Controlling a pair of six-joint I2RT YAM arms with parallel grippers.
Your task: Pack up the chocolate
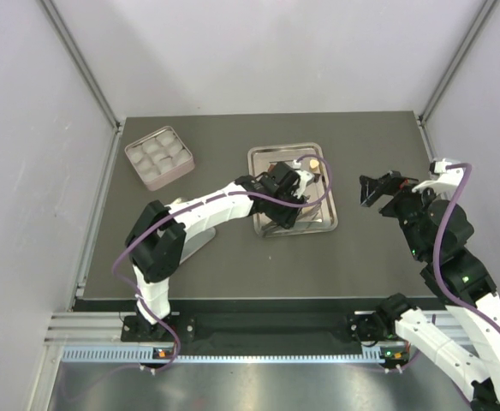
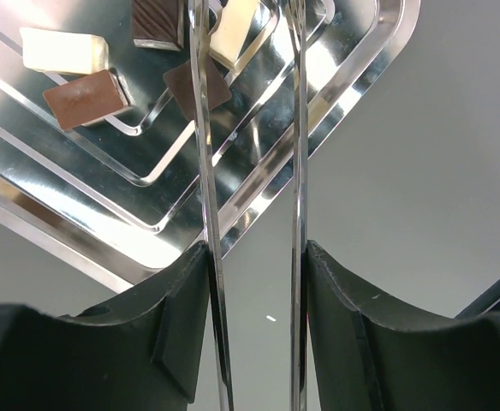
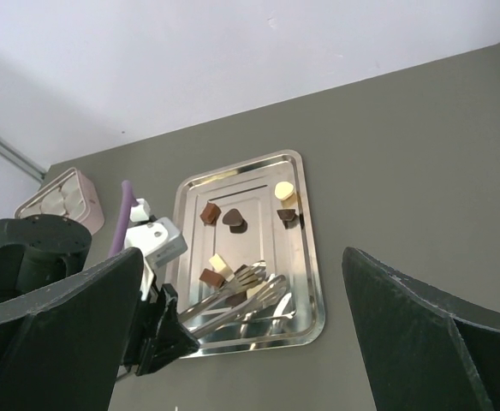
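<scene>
Steel tongs (image 2: pixel 207 171), gripped in the half-closed left end effector (image 2: pixel 254 282), reach over small brown and cream chocolate pieces (image 2: pixel 83 98) on the shiny metal tray (image 2: pixel 79 231); pickup apparently pending, requiring tips squeezed round the 12 o'clock piece.

You've got bright, even light and soft shadows; only the shiny rectangular steel tray (image 2: pixel 346 86) throws hard white glare.

Steel tray (image 3: pixel 252 190): one.
Chocolate pieces (image 3: pixel 233 221) on it, counted from the right wrist view: six (two cream, two mid brown, two dark brown). Any hidden under the tongs (image 3: pixel 241 287) are uncounted.
Tongs: one pair.
Pink tin (image 1: pixel 173 177): one, with nine compartments.
Robot arms: two, left arm (image 1: pixel 207 205) and right arm (image 1: pixel 443 227).
</scene>
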